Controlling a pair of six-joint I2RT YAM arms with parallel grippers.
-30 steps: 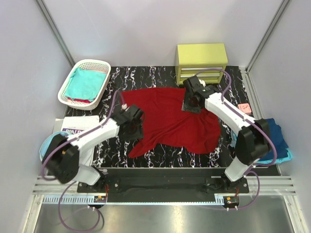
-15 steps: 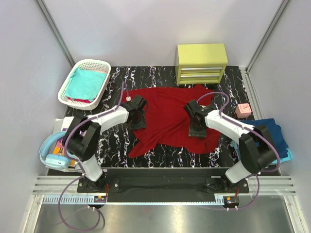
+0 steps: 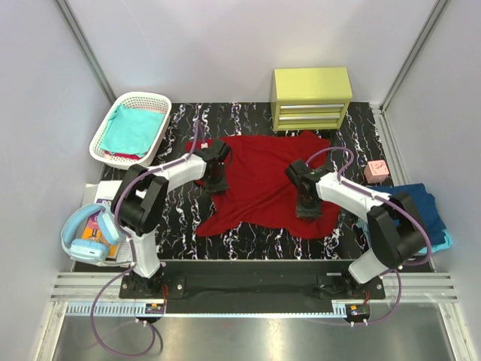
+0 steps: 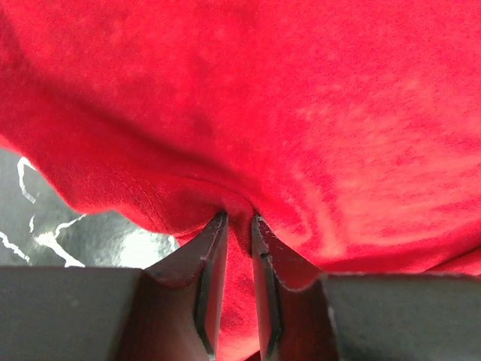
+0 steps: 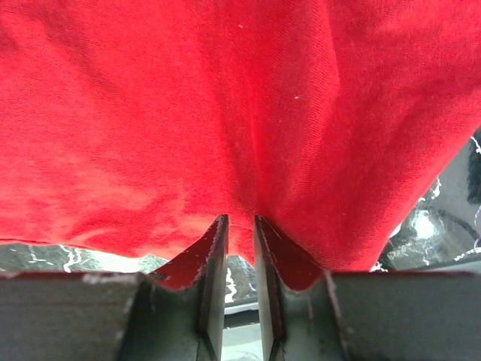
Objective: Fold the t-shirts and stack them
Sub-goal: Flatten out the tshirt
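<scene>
the dark red t-shirt (image 3: 259, 180) lies spread across the middle of the black marbled desk (image 3: 176, 226), pinched up at two points. the left jaws stand narrow, clamped on a ridge of red cloth close to the shirt's left edge. the right jaws, just as narrow, grip a fold toward its right side. a teal t-shirt (image 3: 134, 129) rests in the white basket (image 3: 139, 95) at the far left. a navy t-shirt (image 3: 427, 201) lies at the desk's right edge, near a small pink block (image 3: 375, 170). a yellow drawer chest (image 3: 311, 94) stands at the back.
</scene>
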